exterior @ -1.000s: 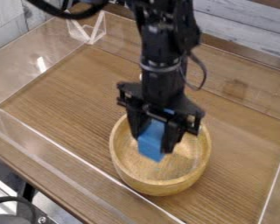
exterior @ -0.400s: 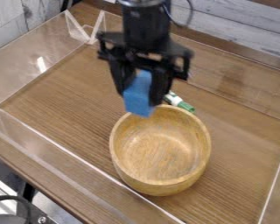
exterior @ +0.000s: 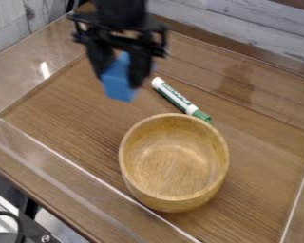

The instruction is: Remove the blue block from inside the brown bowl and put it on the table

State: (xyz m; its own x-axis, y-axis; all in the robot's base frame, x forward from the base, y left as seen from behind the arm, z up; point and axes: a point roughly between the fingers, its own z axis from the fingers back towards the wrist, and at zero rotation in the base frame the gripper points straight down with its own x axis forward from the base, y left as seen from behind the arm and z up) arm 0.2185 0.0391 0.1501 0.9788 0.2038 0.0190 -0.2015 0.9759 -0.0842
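My gripper (exterior: 119, 76) is shut on the blue block (exterior: 117, 80), which hangs between the black fingers above the table (exterior: 66, 114), up and to the left of the brown bowl (exterior: 175, 162). The bowl sits near the front of the table with nothing inside it. The block is clear of the bowl and is not touching the tabletop.
A white-and-green marker pen (exterior: 180, 99) lies on the table just right of the gripper, behind the bowl. Low clear acrylic walls (exterior: 28, 142) edge the table at left and front.
The gripper has lifted the blue block out of the bowl and carried it up and to the left, uncovering the marker pen behind the bowl.
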